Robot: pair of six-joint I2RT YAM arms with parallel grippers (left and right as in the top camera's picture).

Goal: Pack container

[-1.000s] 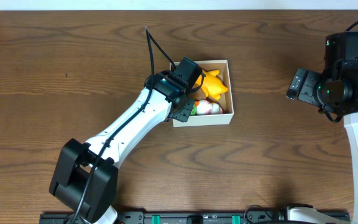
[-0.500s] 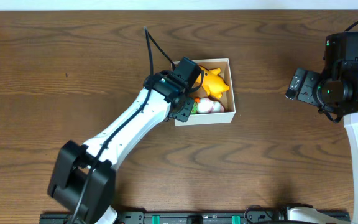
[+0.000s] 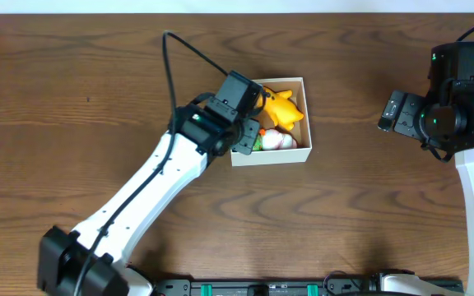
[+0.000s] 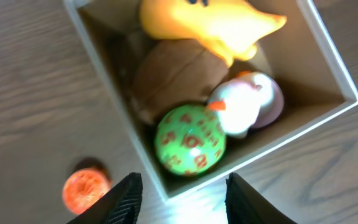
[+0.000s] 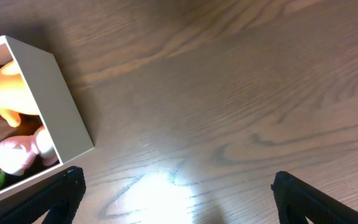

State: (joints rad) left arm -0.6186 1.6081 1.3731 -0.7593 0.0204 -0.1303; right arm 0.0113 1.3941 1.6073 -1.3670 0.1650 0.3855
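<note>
**Left arm pulled back from a full container**

From above, the container (image 3: pixel 276 157) sat mid-table with a yellow toy (image 3: pixel 282 107) plain to see, but the left arm (image 3: pixel 163 177) covered its left edge. The left wrist camera filled that in. It showed a green ball (image 4: pixel 190 140) with red numerals, a white toy (image 4: pixel 244 106) touching it, and a brown toy (image 4: pixel 169 74) against the yellow one. An orange ball (image 4: pixel 86 186) lay on the table (image 4: pixel 17 93) just outside one wall.

The left gripper (image 4: pixel 185 202) hung over that wall, fingers spread, nothing between them. The right wrist camera caught only the container's corner at far left. The right gripper (image 5: pixel 179 199) was parted wide over bare wood, well apart from it.

Against a second before, the left arm had swung its elbow toward the lower left, and its wrist had risen. The container had nudged slightly right. The right arm hadn't budged.
</note>
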